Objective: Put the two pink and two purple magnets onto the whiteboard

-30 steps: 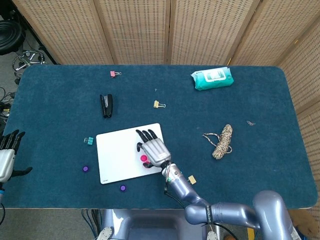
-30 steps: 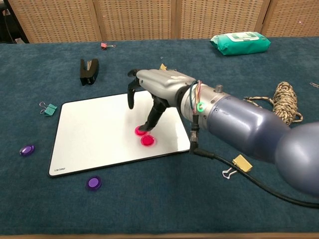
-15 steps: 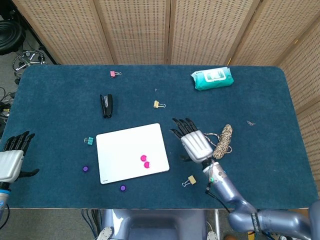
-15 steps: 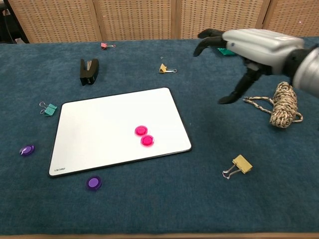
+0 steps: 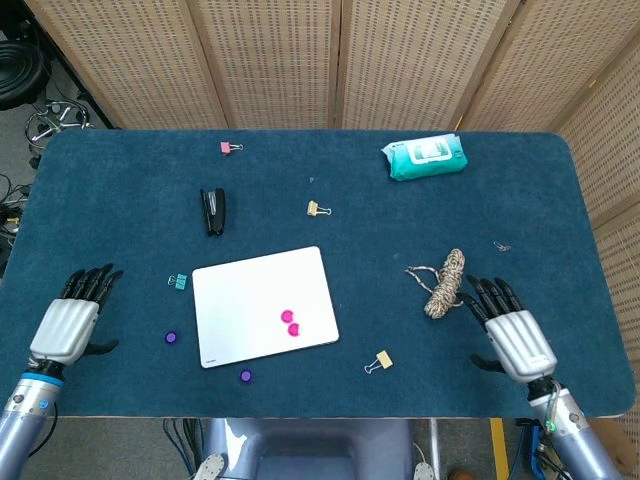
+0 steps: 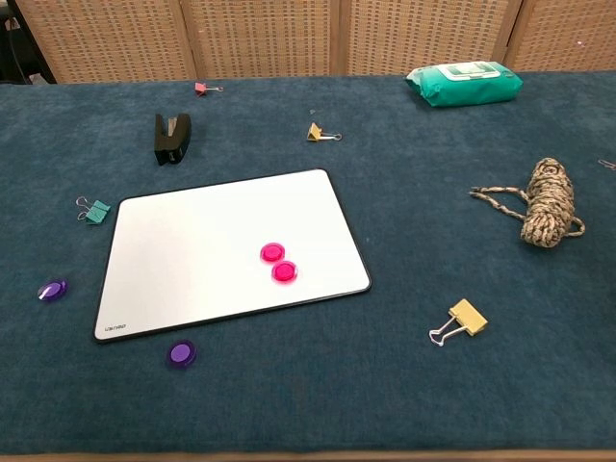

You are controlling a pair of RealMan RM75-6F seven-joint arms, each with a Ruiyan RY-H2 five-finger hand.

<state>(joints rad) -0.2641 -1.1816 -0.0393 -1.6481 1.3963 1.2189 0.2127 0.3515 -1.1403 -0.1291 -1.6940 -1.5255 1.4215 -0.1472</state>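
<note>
— Where are your hands?

— My right hand (image 5: 512,335) hangs over the table's (image 5: 540,215) right front part, fingers spread, nothing in it, just beside the coil of speckled rope (image 5: 445,283). My left hand (image 5: 70,322) is at the left front edge, fingers apart too and empty. Only the head view shows them.

— And the magnets?

— Both pink magnets (image 6: 278,263) sit touching each other on the whiteboard (image 6: 192,250), right of its middle. They are round, glossy discs. One purple magnet (image 6: 52,289) lies on the cloth left of the board, near my left hand; the other purple magnet (image 6: 180,354) lies just off the board's front edge.

— Anything in the way?

— A teal binder clip (image 6: 93,210) lies close to the board's left far corner, and a black stapler (image 6: 171,138) beyond it. A yellow binder clip (image 6: 460,320) lies off the board's right front corner. Farther back I see a small yellow clip (image 6: 319,133), a pink clip (image 6: 202,89) and a soft pack of wipes (image 6: 464,83). The table cover is a dark blue, felt-like cloth; the board is smooth, white, with rounded corners.
</note>
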